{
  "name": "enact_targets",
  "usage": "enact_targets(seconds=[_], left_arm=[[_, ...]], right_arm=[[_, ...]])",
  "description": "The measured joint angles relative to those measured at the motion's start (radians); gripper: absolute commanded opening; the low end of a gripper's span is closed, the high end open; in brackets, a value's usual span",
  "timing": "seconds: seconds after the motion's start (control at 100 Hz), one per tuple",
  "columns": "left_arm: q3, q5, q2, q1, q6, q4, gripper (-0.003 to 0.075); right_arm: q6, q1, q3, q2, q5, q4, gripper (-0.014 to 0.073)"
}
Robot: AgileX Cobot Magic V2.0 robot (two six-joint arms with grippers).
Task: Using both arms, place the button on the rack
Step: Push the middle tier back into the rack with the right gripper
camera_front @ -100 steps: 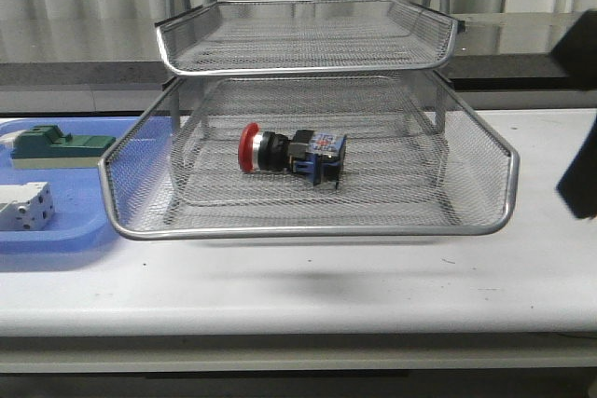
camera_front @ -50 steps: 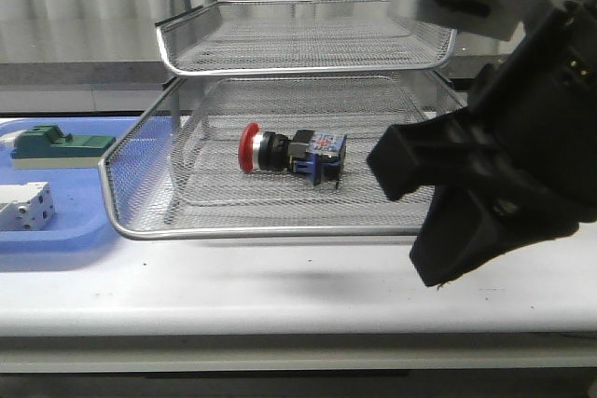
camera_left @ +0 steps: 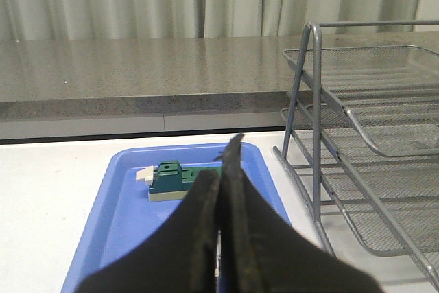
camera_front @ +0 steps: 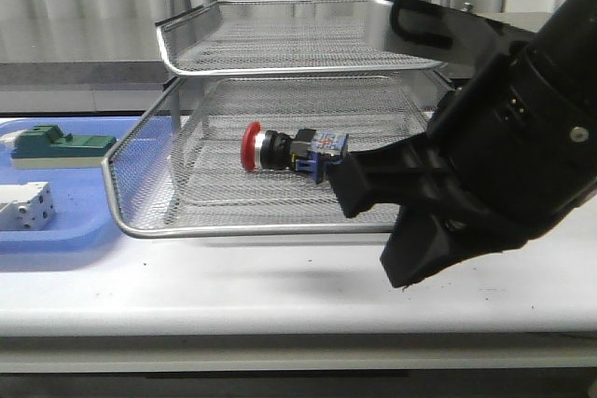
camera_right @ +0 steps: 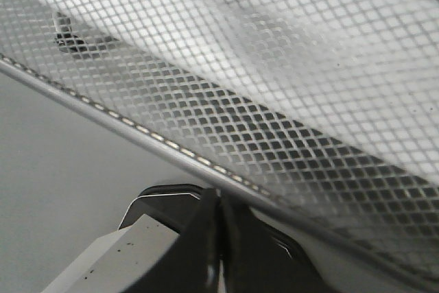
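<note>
The button [camera_front: 294, 151], with its red head to the left, lies on its side on the mesh floor of the rack's [camera_front: 233, 229] lower visible tier. My right arm [camera_front: 494, 156] fills the right of the front view and hides the rack's right front corner. In the right wrist view the right gripper [camera_right: 221, 204] is shut and empty, right by the rack's chrome rim [camera_right: 137, 130]. My left gripper [camera_left: 223, 169] is shut and empty above the blue tray [camera_left: 123, 217], left of the rack [camera_left: 357, 135]. It is out of the front view.
A flat blue tray [camera_front: 79, 228] sits left of the rack and holds a green block [camera_front: 56, 146] and a white block [camera_front: 26, 204]. The green block also shows in the left wrist view [camera_left: 171, 180]. A grey counter runs behind the table.
My right arm came in from the right and now stands lower and further left, in front of the rack's right side. The button stays in the rack, barely shifted.
</note>
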Motion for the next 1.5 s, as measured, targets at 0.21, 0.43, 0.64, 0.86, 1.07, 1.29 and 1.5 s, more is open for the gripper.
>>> enact_targets(seconds=[0.21, 0.43, 0.64, 0.86, 1.07, 1.29, 1.5], left_arm=[[0.0, 0.0, 0.0, 0.0, 0.0, 0.0, -0.002], [0.0, 0.0, 0.0, 0.0, 0.0, 0.0, -0.002], [0.0, 0.0, 0.0, 0.0, -0.002, 0.0, -0.002], [0.0, 0.0, 0.0, 0.0, -0.002, 0.0, -0.002], [0.0, 0.0, 0.0, 0.0, -0.002, 0.0, -0.002], [0.0, 0.0, 0.0, 0.0, -0.002, 0.0, -0.002], [0.0, 0.0, 0.0, 0.0, -0.002, 0.0, -0.002]], right_arm=[[0.0, 0.0, 0.0, 0.003, -0.099, 0.0, -0.006], [0.0, -0.046, 0.0, 0.042, -0.19, 0.0, -0.006], [-0.002, -0.106, -0.042, 0.104, -0.199, -0.022, -0.006], [-0.004, -0.151, -0.146, 0.157, -0.204, -0.072, -0.006], [-0.006, -0.174, -0.228, 0.207, -0.194, -0.106, -0.006], [-0.006, -0.176, -0.256, 0.211, -0.154, -0.114, -0.006], [-0.006, -0.176, -0.256, 0.158, -0.054, -0.125, -0.006]])
